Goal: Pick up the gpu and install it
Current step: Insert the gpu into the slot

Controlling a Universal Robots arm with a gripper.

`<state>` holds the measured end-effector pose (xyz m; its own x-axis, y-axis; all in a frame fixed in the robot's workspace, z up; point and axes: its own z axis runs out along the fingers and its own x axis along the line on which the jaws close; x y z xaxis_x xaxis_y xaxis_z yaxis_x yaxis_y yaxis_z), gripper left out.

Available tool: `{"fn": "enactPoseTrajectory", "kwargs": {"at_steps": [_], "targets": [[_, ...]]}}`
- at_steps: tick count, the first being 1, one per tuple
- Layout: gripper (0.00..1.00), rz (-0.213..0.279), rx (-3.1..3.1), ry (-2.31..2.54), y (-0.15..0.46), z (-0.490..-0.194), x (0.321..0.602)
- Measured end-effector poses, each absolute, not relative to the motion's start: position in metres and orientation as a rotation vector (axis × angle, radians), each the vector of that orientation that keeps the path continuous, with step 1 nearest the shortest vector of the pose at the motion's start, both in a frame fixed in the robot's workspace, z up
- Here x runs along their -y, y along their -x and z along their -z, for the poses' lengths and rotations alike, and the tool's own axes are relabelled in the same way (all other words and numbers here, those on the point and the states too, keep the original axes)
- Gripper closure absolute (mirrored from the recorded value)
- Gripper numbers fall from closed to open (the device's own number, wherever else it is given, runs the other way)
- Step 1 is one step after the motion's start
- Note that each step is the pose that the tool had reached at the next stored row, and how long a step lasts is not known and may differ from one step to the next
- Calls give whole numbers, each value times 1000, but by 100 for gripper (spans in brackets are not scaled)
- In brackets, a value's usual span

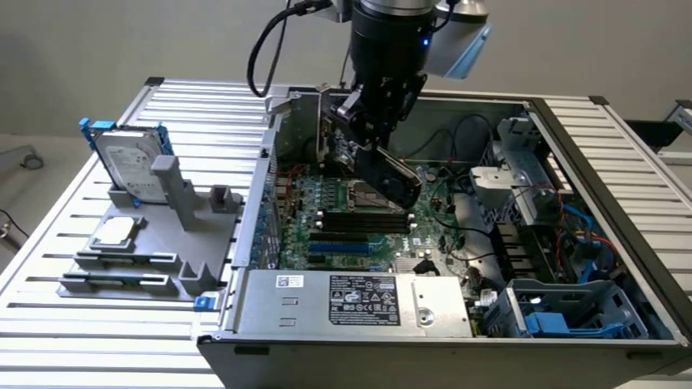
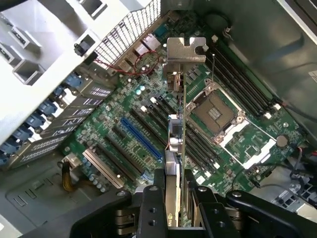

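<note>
My gripper (image 1: pixel 368 134) hangs inside the open computer case (image 1: pixel 605 203), above the green motherboard (image 1: pixel 346 219). It is shut on the gpu (image 1: pixel 391 174), a thin card with a black shroud that tilts downward from the fingers over the board. In the wrist view the gpu (image 2: pixel 177 148) appears edge-on between my fingers (image 2: pixel 152 203), with its silver bracket (image 2: pixel 184 49) at the far end. The card's lower edge hovers above the black slots beside the blue slot (image 2: pixel 141 141), apart from them.
The empty processor socket (image 2: pixel 214 113) lies beside the card's line. On the exterior view's left, a grey holder (image 1: pixel 141 267) carries a hard drive in a blue frame (image 1: pixel 130 166) and a square processor chip (image 1: pixel 117 232). A power supply (image 1: pixel 352 301) and drive cage (image 1: pixel 573 312) fill the case's near side.
</note>
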<state>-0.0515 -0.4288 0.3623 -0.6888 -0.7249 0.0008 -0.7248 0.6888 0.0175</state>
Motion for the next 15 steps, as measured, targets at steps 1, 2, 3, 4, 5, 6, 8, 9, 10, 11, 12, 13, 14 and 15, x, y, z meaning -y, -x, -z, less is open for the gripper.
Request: {"fn": "enactPoseTrajectory", "kwargs": {"at_steps": [1, 2, 3, 4, 5, 6, 8, 9, 10, 11, 12, 13, 14, 15], "targets": [[74, 25, 2867, -1264, 51, -362, 429], [74, 25, 2856, -1290, 51, -361, 429], [74, 24, 2844, -1316, 51, -361, 429], [74, 24, 2832, -1340, 51, -360, 429], [74, 24, 2820, -1365, 51, -360, 429], [74, 24, 2807, -1391, 51, -360, 429], [74, 24, 2780, -1443, 51, -359, 429], [74, 24, 2767, -1468, 51, -358, 429], [74, 24, 2754, -1493, 51, -358, 429], [74, 23, 2740, -1518, 51, -357, 429], [74, 23, 2726, -1542, 51, -357, 429], [74, 23, 2712, -1567, 51, -357, 429], [74, 23, 2698, -1591, 51, -356, 429], [74, 23, 2683, -1616, 51, -356, 429]]}}
